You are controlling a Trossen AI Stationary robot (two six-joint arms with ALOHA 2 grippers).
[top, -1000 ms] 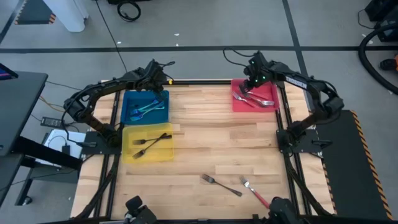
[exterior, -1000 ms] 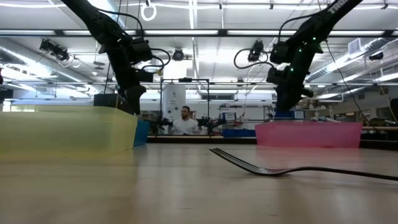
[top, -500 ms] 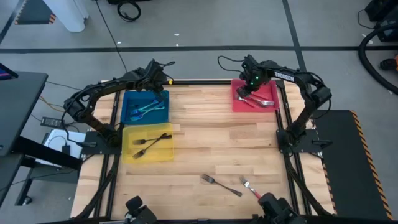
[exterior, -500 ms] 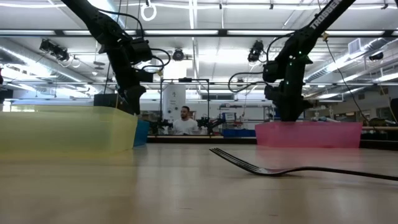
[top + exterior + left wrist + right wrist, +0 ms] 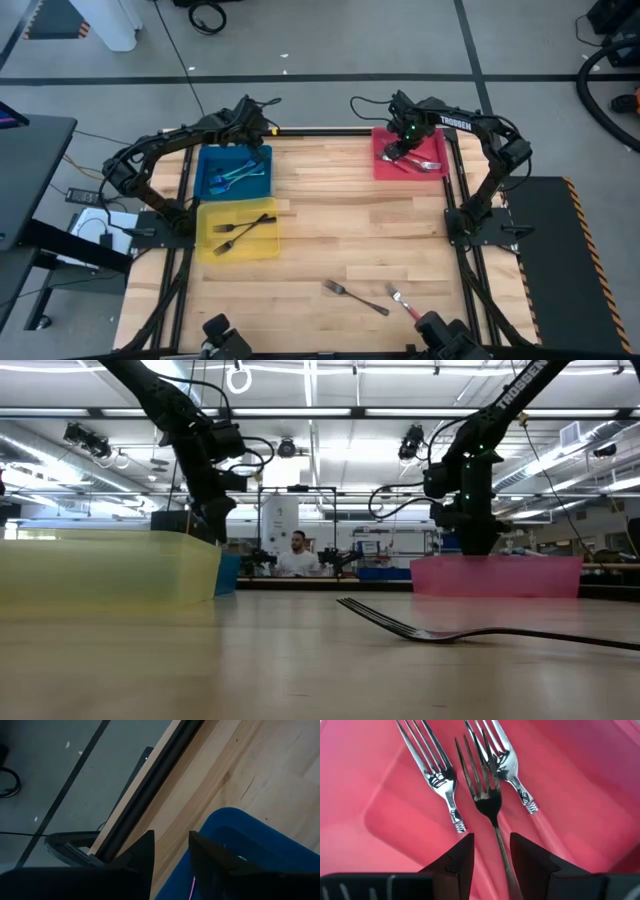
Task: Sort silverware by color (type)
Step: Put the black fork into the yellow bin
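Note:
My right gripper (image 5: 401, 141) (image 5: 491, 842) is open and low inside the red tray (image 5: 380, 170), at its far left part. Its fingers stand on either side of a dark fork's handle (image 5: 501, 855), with no touch showing. That fork's head lies across two shiny forks with pink handles (image 5: 442, 780). Teal forks (image 5: 236, 173) lie in the blue tray and dark forks (image 5: 241, 229) in the yellow tray. A grey fork (image 5: 355, 298) and a red-handled fork (image 5: 411, 309) lie flat on the table near its near edge. My left gripper (image 5: 256, 128) (image 5: 171, 840) waits, open, above the blue tray's far edge.
The blue tray (image 5: 210, 185) and the yellow tray (image 5: 265, 250) sit side by side on the table's left. Bare wood (image 5: 350, 220) lies between the trays and the loose forks. Black frame rails run along the table's sides. A person (image 5: 296, 555) sits far behind the table.
My right gripper has come down from above the red tray's far edge into the tray, shifting a little toward the table's near and left side, and its arm has swung along with it. The left arm and the loose forks have stayed put.

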